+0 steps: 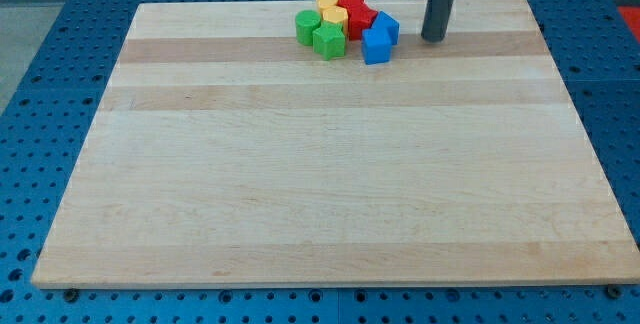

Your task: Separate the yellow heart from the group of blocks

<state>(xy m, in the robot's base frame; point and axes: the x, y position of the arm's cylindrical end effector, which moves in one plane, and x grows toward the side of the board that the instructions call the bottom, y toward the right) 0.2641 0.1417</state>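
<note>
Judging the small yellow heart-shaped block [326,2] light, rigid, easily slid: wedged at cluster's top-left, touching red blocks [356,11]. Tool tip [434,38], a bare rod grasping nothing, well right of heart, beyond blue blocks [379,37].

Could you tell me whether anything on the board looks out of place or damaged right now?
Nothing stands out. The blocks sit bunched near the board's top edge: green, yellow, red and blue. My tip rests to the view's right, apart from them.
</note>
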